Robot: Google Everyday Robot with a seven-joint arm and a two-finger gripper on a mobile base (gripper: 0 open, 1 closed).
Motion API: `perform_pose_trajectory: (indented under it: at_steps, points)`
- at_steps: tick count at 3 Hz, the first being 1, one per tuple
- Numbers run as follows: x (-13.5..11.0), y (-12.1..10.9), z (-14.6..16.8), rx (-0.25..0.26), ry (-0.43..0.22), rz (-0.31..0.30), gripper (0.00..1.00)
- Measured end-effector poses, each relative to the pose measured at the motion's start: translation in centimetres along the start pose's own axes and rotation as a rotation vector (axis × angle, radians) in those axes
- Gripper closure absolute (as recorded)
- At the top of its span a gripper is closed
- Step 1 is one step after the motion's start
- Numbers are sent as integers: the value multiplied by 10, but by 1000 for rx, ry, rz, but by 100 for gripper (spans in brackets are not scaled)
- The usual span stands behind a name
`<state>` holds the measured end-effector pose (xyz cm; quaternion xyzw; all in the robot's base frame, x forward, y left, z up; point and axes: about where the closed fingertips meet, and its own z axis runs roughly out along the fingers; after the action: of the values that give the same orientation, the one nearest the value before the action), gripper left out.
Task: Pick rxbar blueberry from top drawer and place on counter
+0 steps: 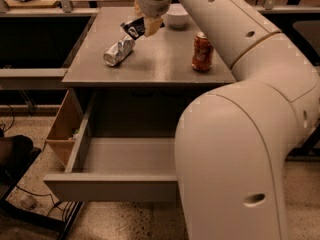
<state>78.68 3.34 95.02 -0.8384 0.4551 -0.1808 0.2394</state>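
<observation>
While the tool (pixel 146 26) hangs over the desk (pixel 160 66), just behind the can (pixel 119 51), it is clamped on one end of the bar (pixel 131 29), which juts out tilted above the can. I'd judge the bar light, flat, slightly bendy and slick-wrapped; pinching its flat faces seems safest.

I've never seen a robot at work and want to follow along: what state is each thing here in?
gripper: shut on the rxbar blueberry, above the back part of the counter.
rxbar blueberry: held, tilted, out of the top drawer.
top drawer: pulled open.
silver can: crushed, lying on its side on the counter.
red can: upright on the counter.
white bowl: upright at the counter's back.
</observation>
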Motion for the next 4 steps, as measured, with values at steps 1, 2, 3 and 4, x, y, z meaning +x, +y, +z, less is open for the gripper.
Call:
perform_pose_trajectory:
  at_steps: [1, 2, 3, 4]
  points:
    - [9, 20, 50, -78, 36, 42, 100]
    - [10, 21, 54, -83, 37, 45, 82]
    - [9, 21, 54, -83, 37, 45, 58]
    - [9, 21, 54, -83, 37, 45, 35]
